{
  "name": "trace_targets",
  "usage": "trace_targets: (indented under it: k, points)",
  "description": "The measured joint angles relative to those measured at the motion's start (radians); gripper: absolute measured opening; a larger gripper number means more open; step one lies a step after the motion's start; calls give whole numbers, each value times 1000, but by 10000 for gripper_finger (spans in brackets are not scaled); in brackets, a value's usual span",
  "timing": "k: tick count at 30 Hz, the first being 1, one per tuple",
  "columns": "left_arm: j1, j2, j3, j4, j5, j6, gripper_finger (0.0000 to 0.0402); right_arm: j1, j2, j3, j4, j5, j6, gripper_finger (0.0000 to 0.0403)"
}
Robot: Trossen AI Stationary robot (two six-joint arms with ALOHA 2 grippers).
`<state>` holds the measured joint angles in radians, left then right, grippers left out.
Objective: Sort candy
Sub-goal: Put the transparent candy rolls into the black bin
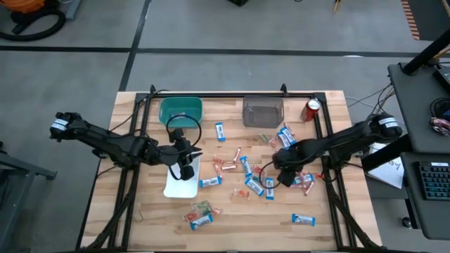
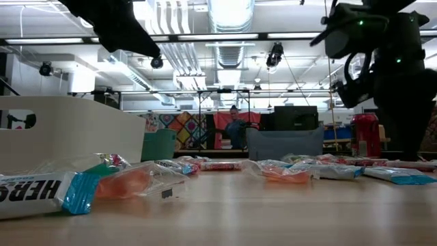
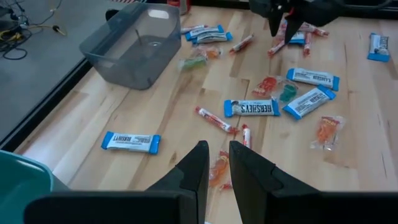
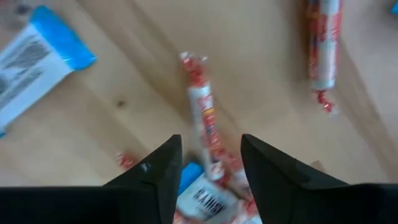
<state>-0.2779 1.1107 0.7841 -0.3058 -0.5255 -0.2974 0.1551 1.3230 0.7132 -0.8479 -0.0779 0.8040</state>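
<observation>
Right gripper [image 4: 208, 163] is low over the table's right-centre pile, jaws part open around a slim pink stick [image 4: 204, 124] lying flat on the wood, nothing gripped yet. I'd centre on the stick, drop straight down, close gently and avoid snagging the blue-and-white bar [image 4: 202, 202] beneath. Left gripper [image 3: 216, 163] hovers near the white tray [image 1: 184, 184], fingers nearly closed, empty.
</observation>
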Motion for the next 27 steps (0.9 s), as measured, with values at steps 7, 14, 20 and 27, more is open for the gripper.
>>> trace_targets:
  k: [7,14,20,27]
  points:
    - [0,0,0,0,0,0,48,0,60,0,66,25,-76,153]
    - [0,0,-1,0,-13,0,48,0,99,0,138,27,-116,111]
    - [0,0,-1,0,-15,0,48,0,98,1,139,29,-115,41]
    - [0,0,-1,10,-15,0,48,0,95,2,153,28,-111,14]
